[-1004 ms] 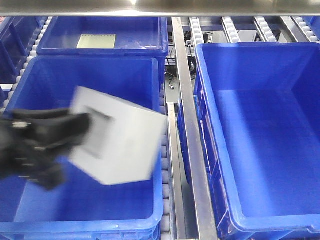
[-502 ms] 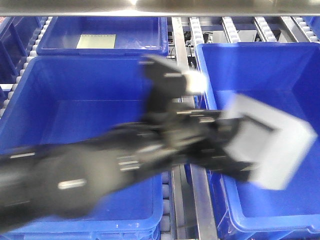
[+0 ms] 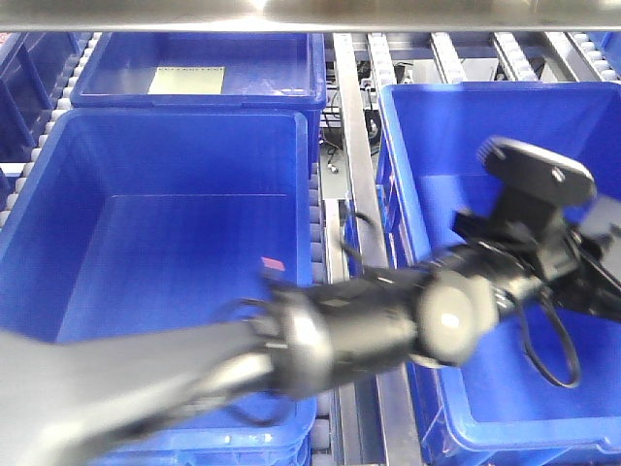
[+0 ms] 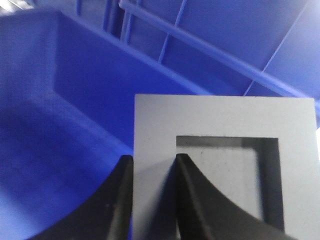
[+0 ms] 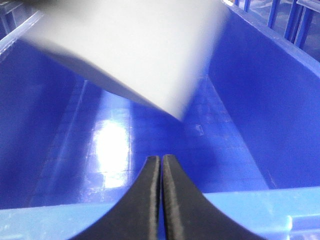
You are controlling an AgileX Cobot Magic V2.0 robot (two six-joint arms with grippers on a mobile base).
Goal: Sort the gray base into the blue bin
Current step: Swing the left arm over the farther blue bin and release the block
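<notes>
While the left claw (image 4: pixel 152 162) grips the gray base (image 4: pixel 225 165), it hangs inside the blue bin (image 3: pixel 417 175).

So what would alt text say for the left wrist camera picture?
Two black fingers of the left gripper pinch one wall of the gray base, one finger inside its square recess, above the inside of a blue bin.

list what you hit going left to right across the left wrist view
blue bin inner wall and floor → left claw, one finger outside the block's wall and one inside the recess → gray base with its square recess
</notes>
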